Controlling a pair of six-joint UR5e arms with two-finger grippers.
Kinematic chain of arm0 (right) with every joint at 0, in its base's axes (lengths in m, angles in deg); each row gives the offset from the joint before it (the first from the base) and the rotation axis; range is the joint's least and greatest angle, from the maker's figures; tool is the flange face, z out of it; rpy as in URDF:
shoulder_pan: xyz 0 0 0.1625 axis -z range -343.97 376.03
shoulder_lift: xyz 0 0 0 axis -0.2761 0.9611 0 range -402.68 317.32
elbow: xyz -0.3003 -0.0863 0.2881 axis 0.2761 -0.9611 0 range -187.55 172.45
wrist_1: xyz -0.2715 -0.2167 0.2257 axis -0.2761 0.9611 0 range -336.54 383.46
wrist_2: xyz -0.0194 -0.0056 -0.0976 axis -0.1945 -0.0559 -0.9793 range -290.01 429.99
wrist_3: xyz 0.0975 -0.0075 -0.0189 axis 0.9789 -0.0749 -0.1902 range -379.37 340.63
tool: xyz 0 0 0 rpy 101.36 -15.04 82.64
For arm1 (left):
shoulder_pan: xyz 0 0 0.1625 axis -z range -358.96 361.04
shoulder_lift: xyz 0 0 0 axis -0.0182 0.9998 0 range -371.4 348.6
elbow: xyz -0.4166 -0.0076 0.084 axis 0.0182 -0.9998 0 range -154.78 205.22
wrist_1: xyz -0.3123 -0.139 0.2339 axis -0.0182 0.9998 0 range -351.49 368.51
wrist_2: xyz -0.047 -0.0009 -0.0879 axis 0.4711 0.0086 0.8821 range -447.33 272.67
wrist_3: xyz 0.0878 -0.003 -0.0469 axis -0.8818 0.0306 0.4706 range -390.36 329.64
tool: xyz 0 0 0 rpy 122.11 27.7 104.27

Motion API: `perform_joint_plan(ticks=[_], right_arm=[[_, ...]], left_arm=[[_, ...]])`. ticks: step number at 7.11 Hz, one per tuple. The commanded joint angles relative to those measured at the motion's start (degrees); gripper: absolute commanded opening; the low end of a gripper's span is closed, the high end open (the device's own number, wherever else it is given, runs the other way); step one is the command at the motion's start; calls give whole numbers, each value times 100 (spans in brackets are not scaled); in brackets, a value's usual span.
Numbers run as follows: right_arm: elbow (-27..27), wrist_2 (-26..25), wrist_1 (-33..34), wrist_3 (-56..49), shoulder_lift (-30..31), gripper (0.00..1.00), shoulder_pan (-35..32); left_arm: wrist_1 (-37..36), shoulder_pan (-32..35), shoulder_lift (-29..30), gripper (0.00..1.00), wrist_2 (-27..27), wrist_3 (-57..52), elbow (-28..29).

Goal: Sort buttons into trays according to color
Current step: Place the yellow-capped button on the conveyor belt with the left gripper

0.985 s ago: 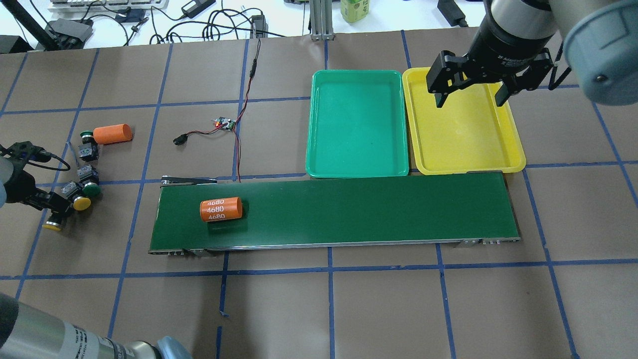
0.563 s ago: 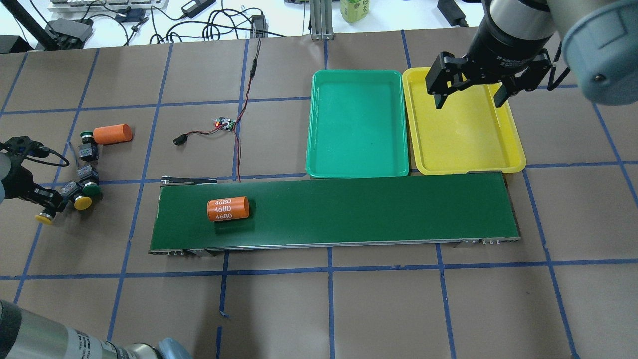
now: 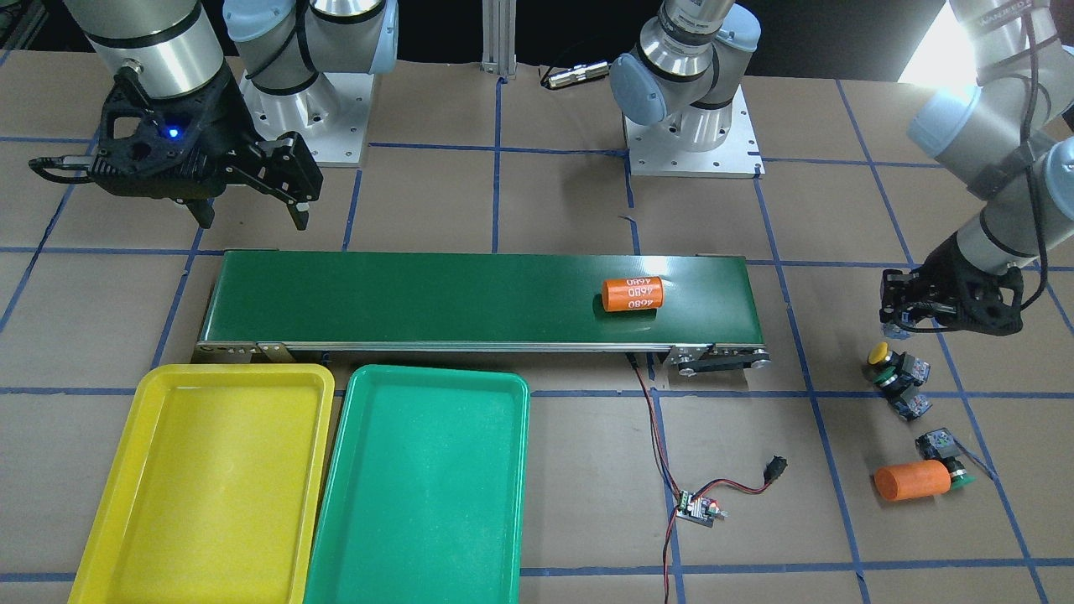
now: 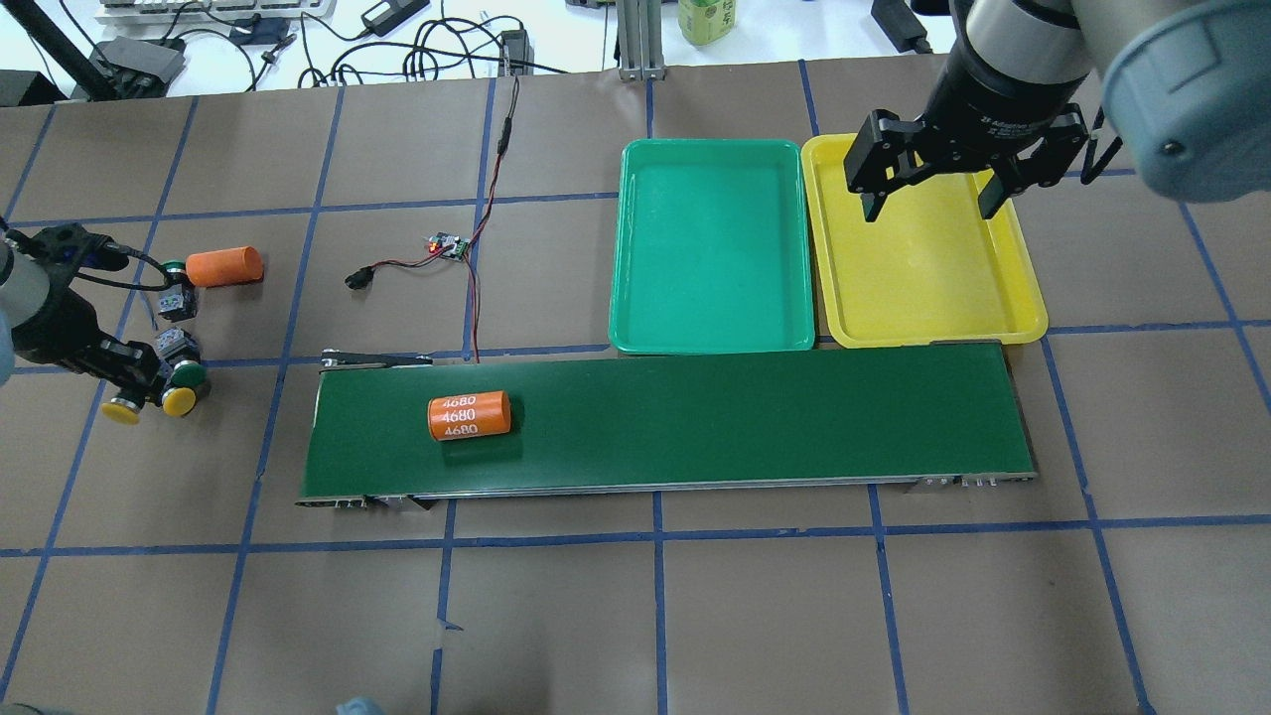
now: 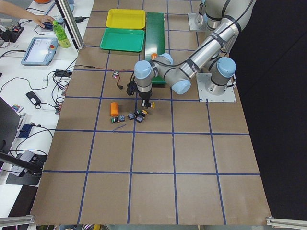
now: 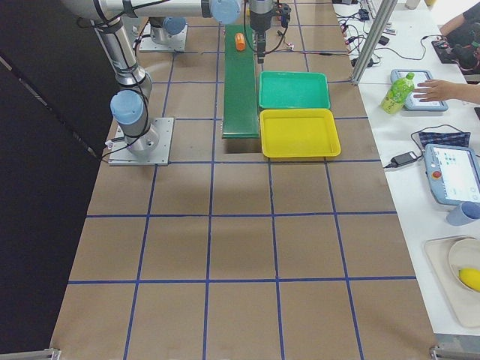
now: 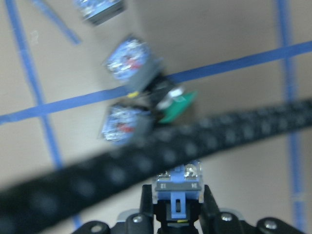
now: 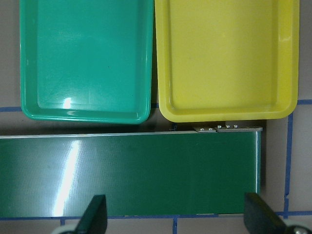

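Trays hold nothing yet: green tray [image 4: 710,248], yellow tray [image 4: 923,288]. Left claw [image 4: 137,389] pinches one yellow button [image 4: 120,411] beside the three others [image 4: 180,401] at the table's end; right claw [image 4: 928,194] hangs spread near the trays.

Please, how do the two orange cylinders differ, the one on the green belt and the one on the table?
The belt cylinder shows white 4680 print; the table cylinder shows none in these views. The belt cylinder lies alone on the green belt; the table cylinder lies close beside a green button. Both are orange and lie on their sides.
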Motion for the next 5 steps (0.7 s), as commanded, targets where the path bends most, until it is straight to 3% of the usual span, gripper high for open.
perform_joint_plan(ticks=[1,3,5], right_arm=[[2,2,-12,15,-15,100,-16],[46,-24,-39,-29,2,100,-33],[72,-7,-47,-37,20,100,-42]], left_arm=[[140,1156,-551,8,258,1795,-443],[70,2037,-492,8,496,3108,-567],[122,2278,-544,14,497,3237,-699]])
